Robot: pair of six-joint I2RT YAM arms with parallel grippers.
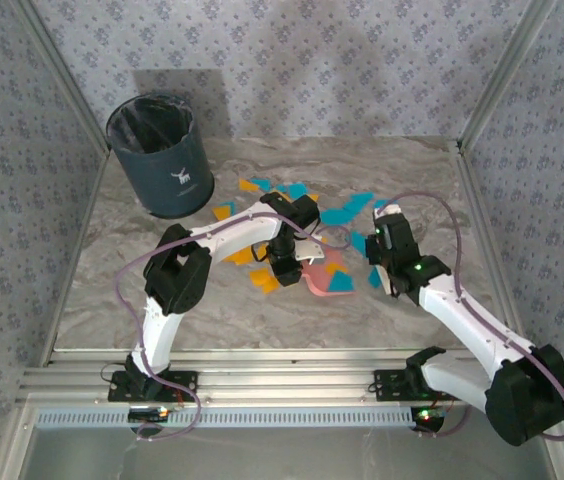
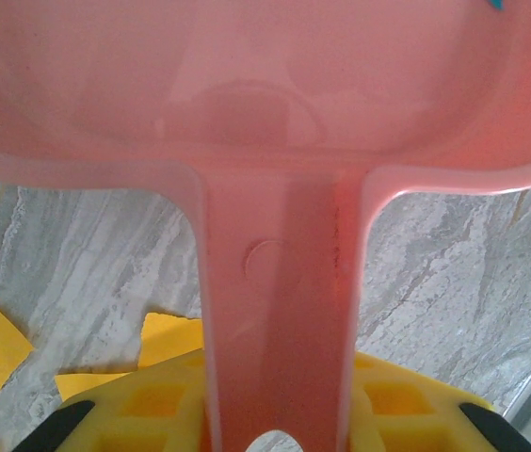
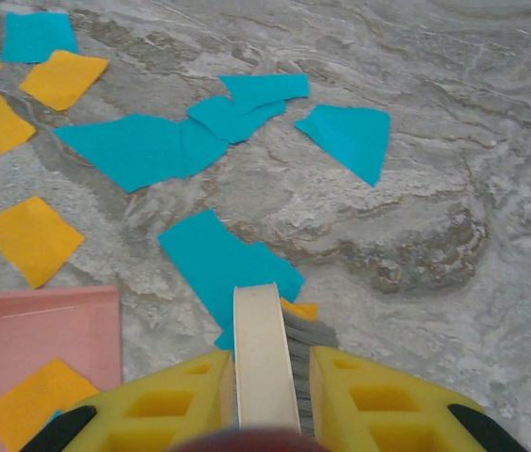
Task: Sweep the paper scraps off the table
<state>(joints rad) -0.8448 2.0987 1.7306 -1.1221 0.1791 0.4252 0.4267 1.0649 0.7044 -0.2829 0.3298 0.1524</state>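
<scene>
the paper scraps lie flat mid-table in a loose band running left to right from beside the one dark bin to the right gripper, edges pointing every way; the right wrist view gives about six orange-yellow and seven cyan, one orange piece on the pan. the left gripper is clamped on the single pink dustpan, whose handle runs straight away from it. the right gripper pinches the one brush, bristles on a cyan scrap.
</scene>
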